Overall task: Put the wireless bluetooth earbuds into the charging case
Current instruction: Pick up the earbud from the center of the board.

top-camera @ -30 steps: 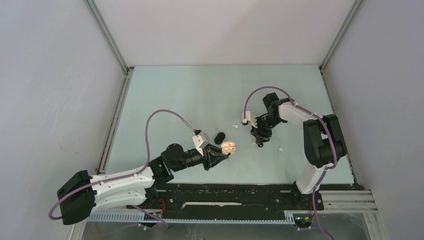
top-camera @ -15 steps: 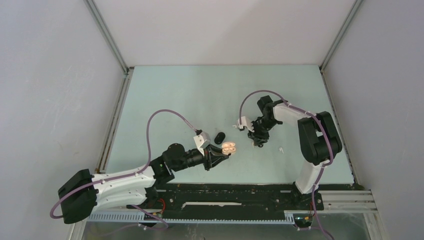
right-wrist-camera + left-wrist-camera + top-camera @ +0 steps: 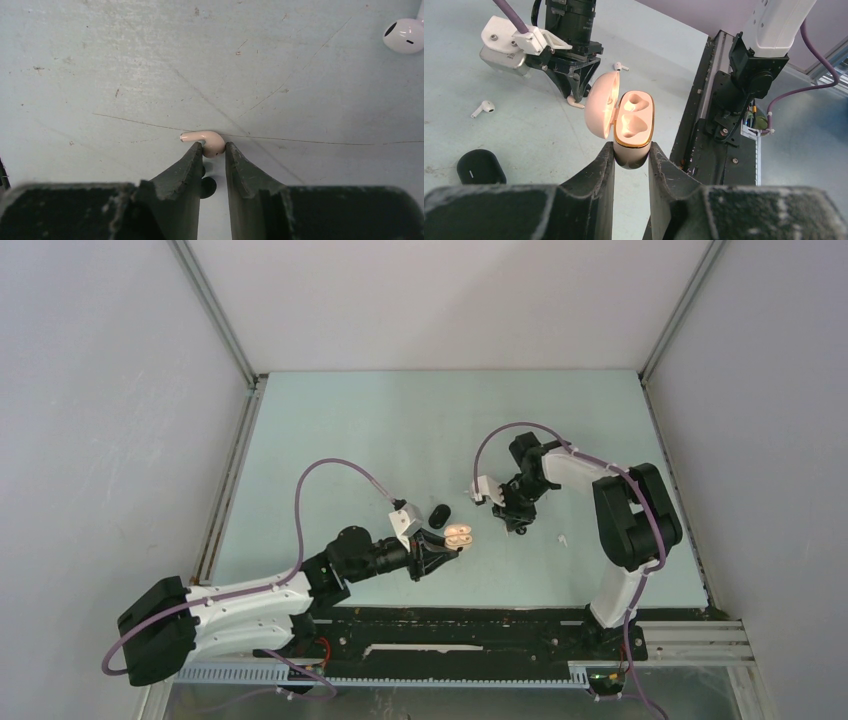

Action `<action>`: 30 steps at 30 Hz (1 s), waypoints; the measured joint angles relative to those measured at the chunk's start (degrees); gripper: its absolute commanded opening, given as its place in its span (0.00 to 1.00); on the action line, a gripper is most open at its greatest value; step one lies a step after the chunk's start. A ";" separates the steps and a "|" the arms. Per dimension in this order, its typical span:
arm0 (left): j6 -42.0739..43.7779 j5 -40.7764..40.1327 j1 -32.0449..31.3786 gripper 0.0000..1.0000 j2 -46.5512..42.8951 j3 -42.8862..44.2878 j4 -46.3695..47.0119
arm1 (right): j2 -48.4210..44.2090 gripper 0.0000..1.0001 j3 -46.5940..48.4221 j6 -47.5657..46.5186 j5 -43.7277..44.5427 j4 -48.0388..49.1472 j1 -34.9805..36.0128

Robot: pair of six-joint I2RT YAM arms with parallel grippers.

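Earbud pinched by right end effector on tabletop; next, lift toward nine o'clock, into case clamped by left end effector.

The left arm and right arm had white shells over black joints, each with a looped purple cable running to a white, screw-fastened wrist camera block above dark, wedge-shaped, rough-surfaced pincer fingers.
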 measured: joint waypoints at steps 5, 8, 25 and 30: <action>0.00 0.02 0.00 0.00 0.02 0.00 0.02 | 0.13 0.18 0.15 0.59 0.31 -0.02 0.39; 0.00 0.00 0.00 0.00 0.02 0.00 0.02 | 0.20 0.13 0.26 1.07 0.46 -0.04 0.59; -1.40 -9.60 0.00 0.00 3.02 0.00 0.42 | -21.84 0.00 -0.22 15.19 -2.89 -0.22 1.90; -4.48 -14.53 -0.04 0.00 8.11 0.74 1.97 | -28.87 0.00 -0.33 24.94 -1.07 4.31 5.73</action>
